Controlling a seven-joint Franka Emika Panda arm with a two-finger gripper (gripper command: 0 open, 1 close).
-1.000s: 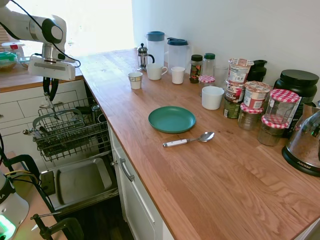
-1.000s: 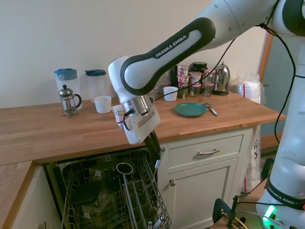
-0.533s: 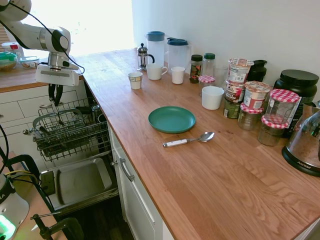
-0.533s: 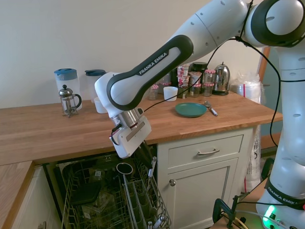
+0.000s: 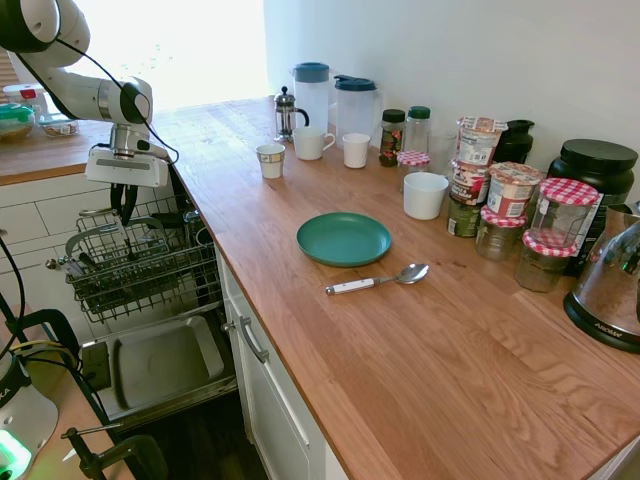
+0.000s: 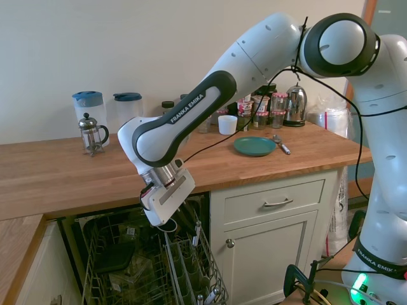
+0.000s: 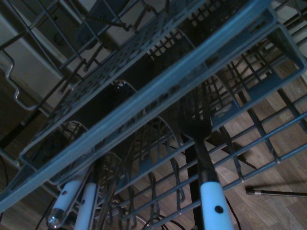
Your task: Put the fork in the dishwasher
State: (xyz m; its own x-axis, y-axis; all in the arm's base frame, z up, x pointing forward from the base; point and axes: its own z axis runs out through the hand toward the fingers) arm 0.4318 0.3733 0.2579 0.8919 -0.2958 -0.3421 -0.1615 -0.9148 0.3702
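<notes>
The dishwasher stands open with its dark wire rack pulled out over the lowered grey door panel. My gripper hangs low over the rack, close to the counter edge, and is shut on the fork, which hangs upright with its pale handle up. In the wrist view the fork points its dark tines toward the grey cutlery basket. From the first exterior view my gripper sits just above the rack's back part; the fork itself is too slim to make out there.
Other pale-handled cutlery stands in the basket beside the fork. On the wooden counter lie a white-handled spoon and a green plate, with cups, jugs and jars along the wall. White drawers flank the dishwasher.
The arm has come down and shifted toward the counter side of the rack, carrying the fork. The fork's tines have dropped closer to the cutlery basket.
</notes>
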